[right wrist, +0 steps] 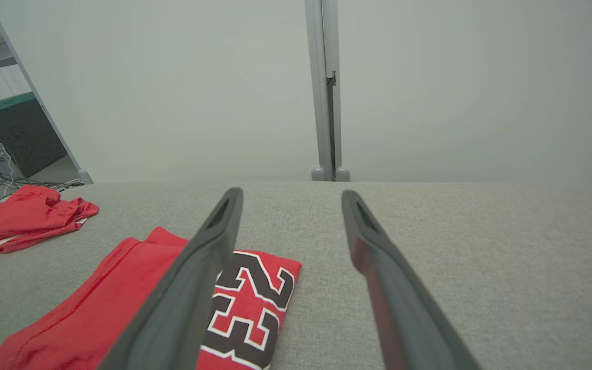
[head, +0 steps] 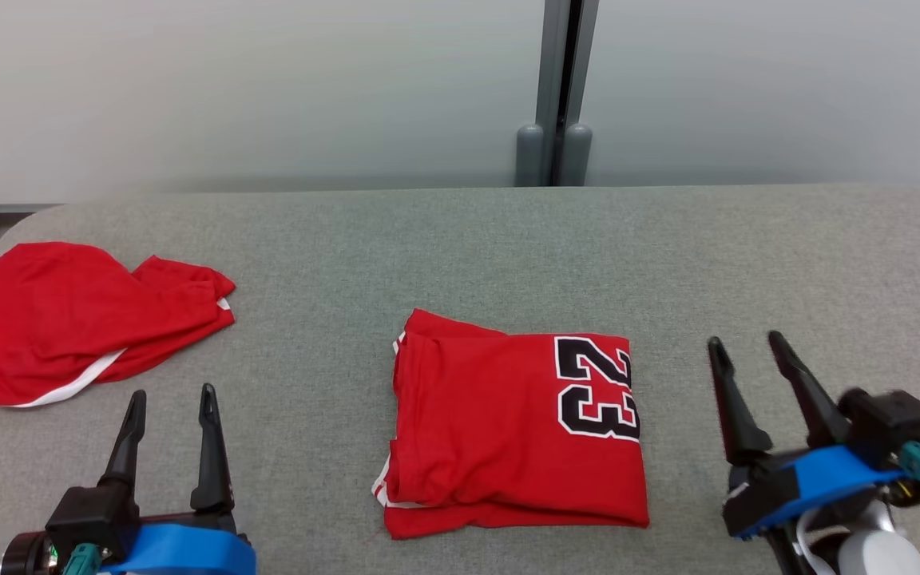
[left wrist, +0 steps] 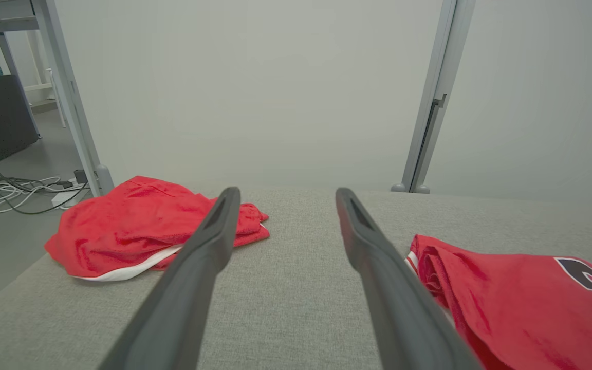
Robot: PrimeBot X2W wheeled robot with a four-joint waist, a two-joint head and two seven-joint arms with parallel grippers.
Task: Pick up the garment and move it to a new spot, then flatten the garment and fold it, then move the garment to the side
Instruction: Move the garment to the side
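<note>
Red jersey (head: 508,431) lay folded into a rough square on the grey fabric-topped desk (head: 460,239), about mid-width and toward the near edge. Black-and-white number 23 faced up along its right side; white trim showed at the folds on its left. Left claw (head: 172,393) hung over the near left of the desk, fingers spread wide, nothing between them, apart from the jersey's left edge. Right claw (head: 746,340) hung at the near right, fingers likewise wide and empty, near the jersey's right edge but not touching it. Second red garment (head: 69,319), with a white stripe, lay crumpled at the far left of the desk, well apart from the jersey. Pale wall panels stood behind the desk, with a grey post (head: 560,96) rising at the far edge. Left wrist view showed loose cables (left wrist: 13,190) on the floor beyond the desk's left end.
</note>
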